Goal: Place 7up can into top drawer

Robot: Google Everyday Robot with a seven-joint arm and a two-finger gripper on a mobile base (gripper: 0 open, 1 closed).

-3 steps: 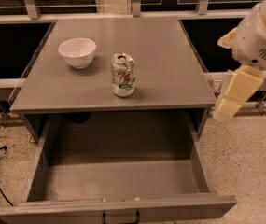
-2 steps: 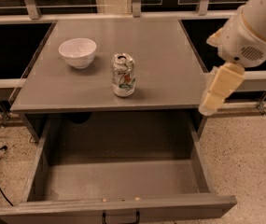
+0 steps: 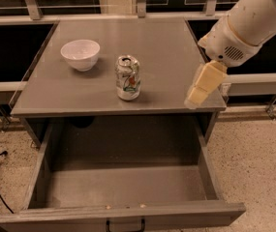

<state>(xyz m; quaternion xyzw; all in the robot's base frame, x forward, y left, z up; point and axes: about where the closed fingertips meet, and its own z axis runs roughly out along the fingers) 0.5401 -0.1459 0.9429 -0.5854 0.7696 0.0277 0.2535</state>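
Camera view shows the 7up can (image 3: 128, 78) standing upright on the grey cabinet top (image 3: 176, 47), a little left of the middle and close to its near edge, with the pull-tab end upward and a dent in its side. The top drawer (image 3: 123, 214) is pulled out wide below it, toward the near side, and nothing lies inside; its dark handle (image 3: 124, 224) shows at the bottom. To the left and a bit farther stands the white bowl (image 3: 80, 53), apart from the can. The gripper (image 3: 193, 98) hangs over the near right corner of the cabinet top, well apart from the can, pointing down and leftward. It holds nothing, and it is fully open. I judge that the grasp is not yet begun. Some risks follow. The can looks light, so a sideways approach that touches it too early may tip it or push it toward the bowl. A too strong squeeze may crush it more and let it slip. Because it stands near the edge, a push may send it over, falling into the drawer on its side.
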